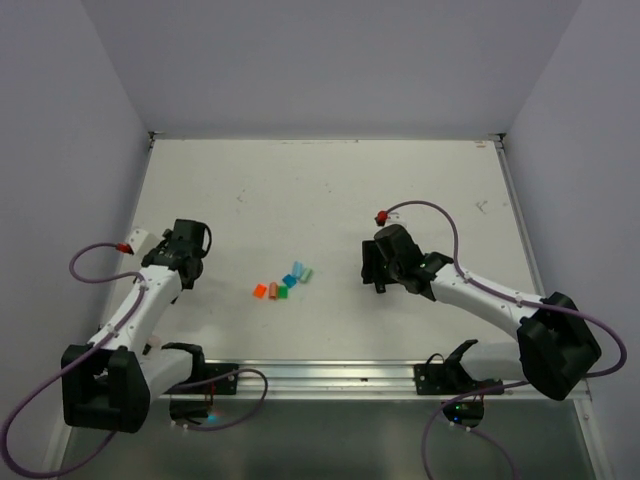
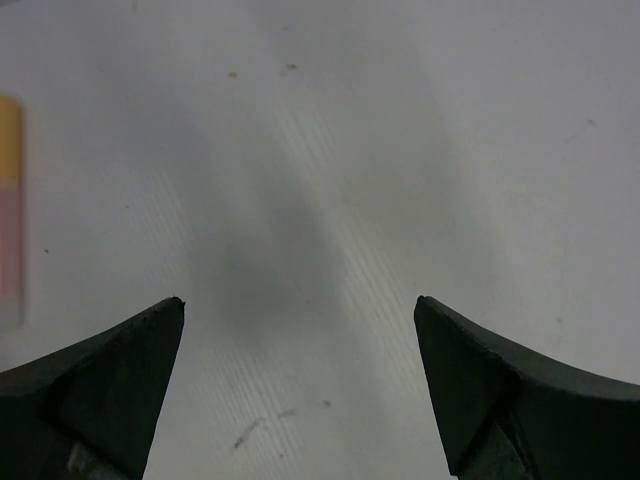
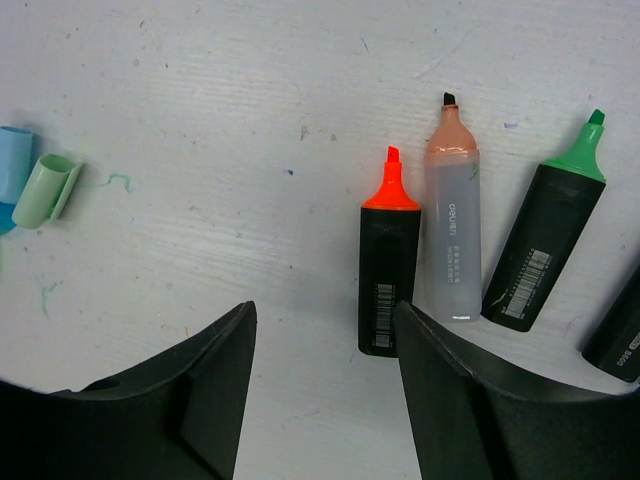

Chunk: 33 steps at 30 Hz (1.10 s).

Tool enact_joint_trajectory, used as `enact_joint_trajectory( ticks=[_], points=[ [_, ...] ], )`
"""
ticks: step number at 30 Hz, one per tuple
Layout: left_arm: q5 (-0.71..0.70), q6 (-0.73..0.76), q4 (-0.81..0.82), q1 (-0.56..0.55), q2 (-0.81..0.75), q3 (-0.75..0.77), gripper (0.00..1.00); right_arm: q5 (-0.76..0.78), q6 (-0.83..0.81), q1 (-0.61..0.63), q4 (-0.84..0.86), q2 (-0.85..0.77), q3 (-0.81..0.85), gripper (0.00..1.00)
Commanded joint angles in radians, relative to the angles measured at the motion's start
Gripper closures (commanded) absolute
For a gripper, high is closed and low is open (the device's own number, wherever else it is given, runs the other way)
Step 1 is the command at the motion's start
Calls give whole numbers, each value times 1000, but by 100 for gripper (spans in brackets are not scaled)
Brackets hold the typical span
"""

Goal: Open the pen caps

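Several loose pen caps lie in a cluster mid-table: orange (image 1: pixel 260 291), green (image 1: pixel 278 293), blue (image 1: pixel 288 281), light blue (image 1: pixel 297 268) and mint (image 1: pixel 307 273). The mint cap (image 3: pixel 48 190) and light blue cap (image 3: pixel 12 165) also show in the right wrist view. My right gripper (image 3: pixel 325 305) is open and empty, low over uncapped markers: an orange-tipped black one (image 3: pixel 388 270), a pastel one (image 3: pixel 452 240) and a green-tipped black one (image 3: pixel 545 240). In the top view the right gripper (image 1: pixel 380 268) hides them. My left gripper (image 2: pixel 300 300) is open over bare table, left of the caps (image 1: pixel 186 260).
Another black marker body (image 3: pixel 615 340) lies at the right edge of the right wrist view. A blurred yellow-and-pink strip (image 2: pixel 8 200) sits at the left edge of the left wrist view. Walls close in the table on three sides.
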Motion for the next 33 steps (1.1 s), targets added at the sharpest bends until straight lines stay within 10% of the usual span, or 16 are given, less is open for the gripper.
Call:
enact_joint_trajectory(
  ticks=[1,17,33],
  points=[
    [22,156,77,134,-2,-50,0,-16,-29,-1,-20,-12,33,39],
    [108,184,149,482,72,-177,0,-16,-54,-1,-17,4,-7,39],
    [102,71,16,511,3,-153,0,-63,-60,-1,29,56,-11,39]
  ],
)
